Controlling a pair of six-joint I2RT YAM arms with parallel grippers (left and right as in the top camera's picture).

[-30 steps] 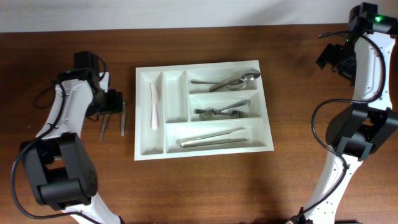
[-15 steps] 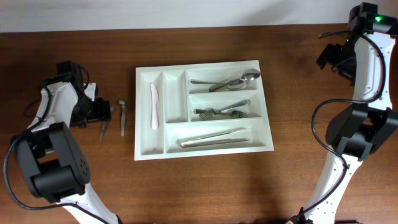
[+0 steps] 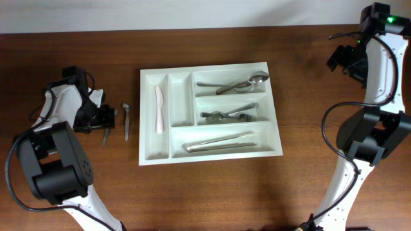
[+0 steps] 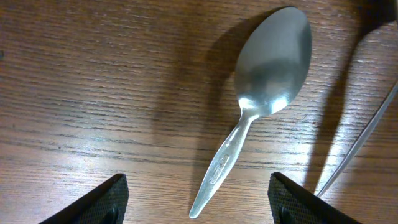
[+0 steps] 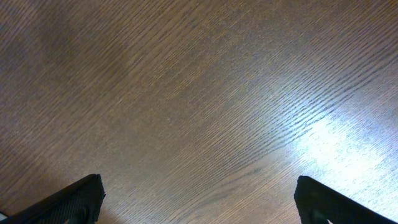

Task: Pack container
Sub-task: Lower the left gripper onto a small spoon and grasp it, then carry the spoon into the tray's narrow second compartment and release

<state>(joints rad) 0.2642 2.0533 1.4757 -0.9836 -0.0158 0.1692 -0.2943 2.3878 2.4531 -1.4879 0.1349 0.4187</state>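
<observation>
The white container (image 3: 149, 151) lies mid-table. It holds a white knife (image 3: 159, 109), spoons (image 3: 234, 83), forks (image 3: 228, 115) and long steel pieces (image 3: 218, 142), each kind in its own compartment. Left of it a steel spoon (image 3: 106, 133) rests on the wood. My left gripper (image 3: 104, 119) hovers low over that spoon. In the left wrist view the spoon (image 4: 264, 74) points its handle tip between my open fingers (image 4: 96, 202), and the left gripper (image 4: 199, 208) touches nothing. My right gripper (image 3: 342, 59) hangs open at the far right over bare wood (image 5: 199, 202).
A second slim steel utensil (image 3: 126, 122) lies between the spoon and the container's left wall; its handle shows at the edge of the left wrist view (image 4: 367, 134). The table's back edge meets a pale wall.
My left arm has come down and settled over the spoon, its jaws narrowing a little. The cutlery and the right arm have not moved.
</observation>
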